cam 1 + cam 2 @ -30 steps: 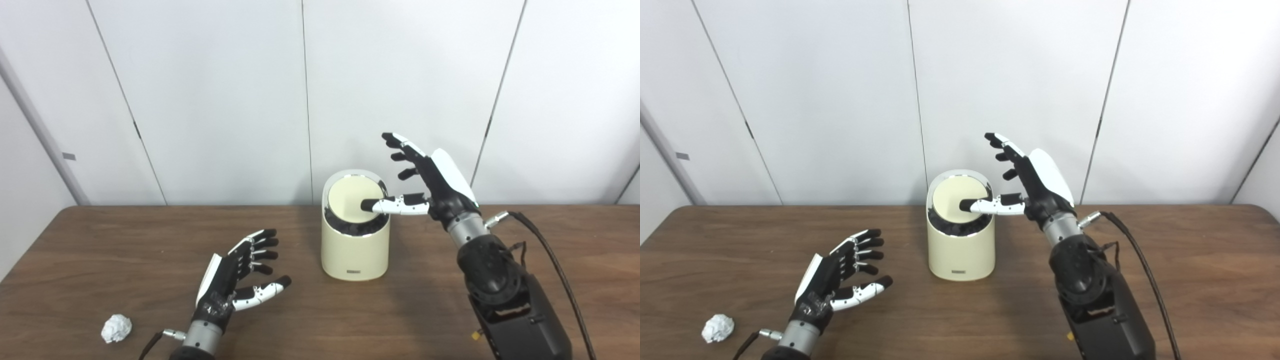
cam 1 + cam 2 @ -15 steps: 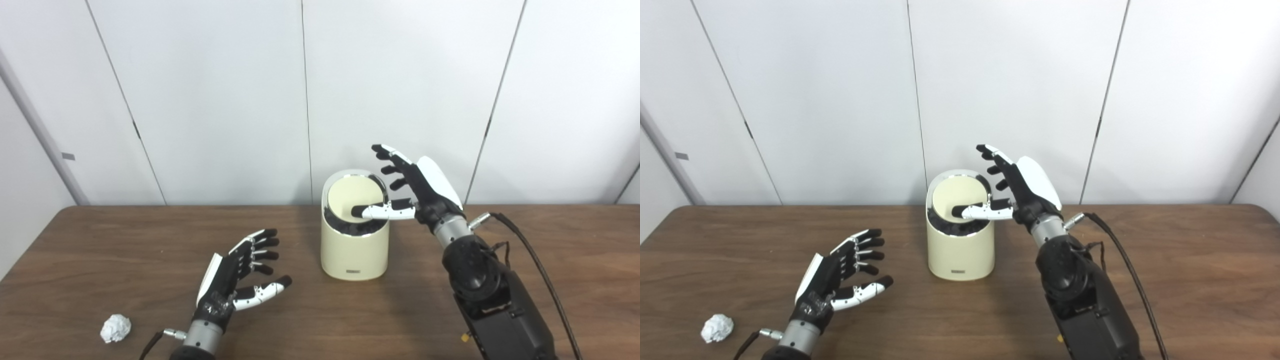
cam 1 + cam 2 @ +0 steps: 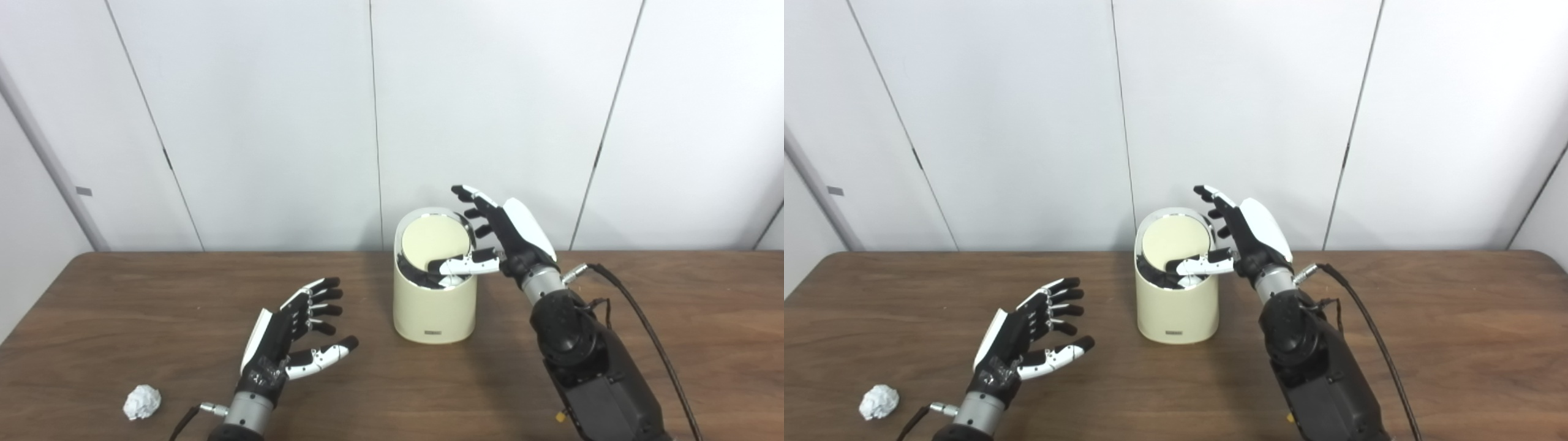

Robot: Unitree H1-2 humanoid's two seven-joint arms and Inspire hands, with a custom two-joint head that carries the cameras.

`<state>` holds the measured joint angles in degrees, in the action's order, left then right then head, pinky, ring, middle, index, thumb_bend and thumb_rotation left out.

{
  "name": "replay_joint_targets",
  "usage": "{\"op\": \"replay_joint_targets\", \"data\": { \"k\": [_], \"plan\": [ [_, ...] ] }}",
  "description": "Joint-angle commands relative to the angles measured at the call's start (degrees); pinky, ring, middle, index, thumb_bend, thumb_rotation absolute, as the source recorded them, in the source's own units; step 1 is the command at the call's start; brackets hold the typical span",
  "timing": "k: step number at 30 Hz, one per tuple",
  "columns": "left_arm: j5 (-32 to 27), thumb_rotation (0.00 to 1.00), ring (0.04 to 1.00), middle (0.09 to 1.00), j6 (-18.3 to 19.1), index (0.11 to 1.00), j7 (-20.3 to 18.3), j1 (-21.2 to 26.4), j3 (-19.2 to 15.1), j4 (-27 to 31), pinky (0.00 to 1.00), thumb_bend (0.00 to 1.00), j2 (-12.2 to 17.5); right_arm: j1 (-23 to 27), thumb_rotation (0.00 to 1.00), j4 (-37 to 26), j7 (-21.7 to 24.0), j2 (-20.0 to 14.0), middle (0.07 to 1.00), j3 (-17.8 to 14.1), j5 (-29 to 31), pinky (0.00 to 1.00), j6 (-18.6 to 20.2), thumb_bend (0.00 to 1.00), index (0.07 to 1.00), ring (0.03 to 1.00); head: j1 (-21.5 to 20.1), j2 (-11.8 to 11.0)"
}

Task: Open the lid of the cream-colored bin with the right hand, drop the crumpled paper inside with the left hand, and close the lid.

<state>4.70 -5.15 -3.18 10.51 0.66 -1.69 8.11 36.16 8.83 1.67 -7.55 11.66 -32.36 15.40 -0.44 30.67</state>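
The cream-colored bin stands upright at the table's middle. Its round lid is tipped, far edge up, and a glossy dark band shows along the front rim. My right hand is at the bin's right rim, open with fingers spread upward. Its thumb lies across the lid's lower front edge. A small white patch shows on the band under the thumb. The crumpled paper lies at the near left of the table. My left hand hovers open, palm right, between paper and bin, holding nothing.
The brown wooden table ends at a white panelled wall just behind the bin. A black cable loops off my right forearm over the table's right side.
My right hand has dropped and shifted left toward the bin. Its thumb has slid from the lid's middle down to the front edge. Left hand and paper are unmoved.
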Motion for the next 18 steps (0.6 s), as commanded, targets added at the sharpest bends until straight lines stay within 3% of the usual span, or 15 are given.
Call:
{"op": "replay_joint_targets", "data": {
  "k": [1, 12, 18],
  "plan": [
    [0.1, 0.0, 0.724, 0.798, -0.7, 0.83, 0.0, 1.0, -0.1, 2.3, 0.59, 0.63, 0.3, 3.6, 0.28, -0.6, -1.2, -0.4, 0.884, 0.2, -0.9, 0.67, -0.9, 0.75, 0.876, 0.821, 0.0, 0.0],
    [0.1, 0.0, 0.727, 0.801, -0.6, 0.829, 0.0, 1.0, -0.1, 2.4, 0.61, 0.63, 0.3, 4.6, 0.32, 2.4, -2.4, -0.9, 0.886, 0.6, -2.2, 0.68, -0.3, 0.72, 0.87, 0.836, 0.1, 0.1],
    [0.5, 0.0, 0.721, 0.8, -0.9, 0.828, 0.0, 1.2, 0.1, 2.5, 0.6, 0.62, 0.3, 4.6, 0.28, 1.6, -1.5, -1.0, 0.884, 1.6, -3.7, 0.66, 2.5, 0.71, 0.867, 0.825, 0.0, 0.4]
  ]
}}
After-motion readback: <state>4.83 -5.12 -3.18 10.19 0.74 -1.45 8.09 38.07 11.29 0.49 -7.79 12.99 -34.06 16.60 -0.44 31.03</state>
